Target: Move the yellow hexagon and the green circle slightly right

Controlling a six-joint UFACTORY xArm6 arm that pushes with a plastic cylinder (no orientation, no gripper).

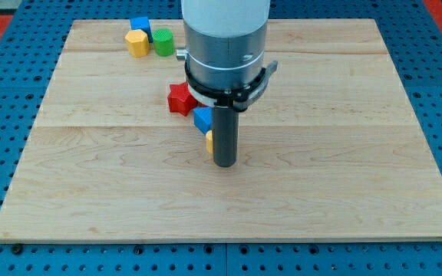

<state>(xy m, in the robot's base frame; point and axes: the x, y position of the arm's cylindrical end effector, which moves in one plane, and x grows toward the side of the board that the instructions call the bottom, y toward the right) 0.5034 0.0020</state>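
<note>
The tool, a bare rod holding nothing, stood mid-table; the yellow hexagon and green circle sat untouched, well up and left of it, the push apparently not begun.

Yellow hexagon and green circle sit touching near counter top-left edge, blue cube tight behind them twd view's top. Right of green circle: bare wood, but arm body hangs just beside it. My tip stands mid-counter, w/ red star, a blue block and a yellow block crowded on its left. Gap betw. that cluster and the top pair is open. Whole right half and bottom strip free.
</note>
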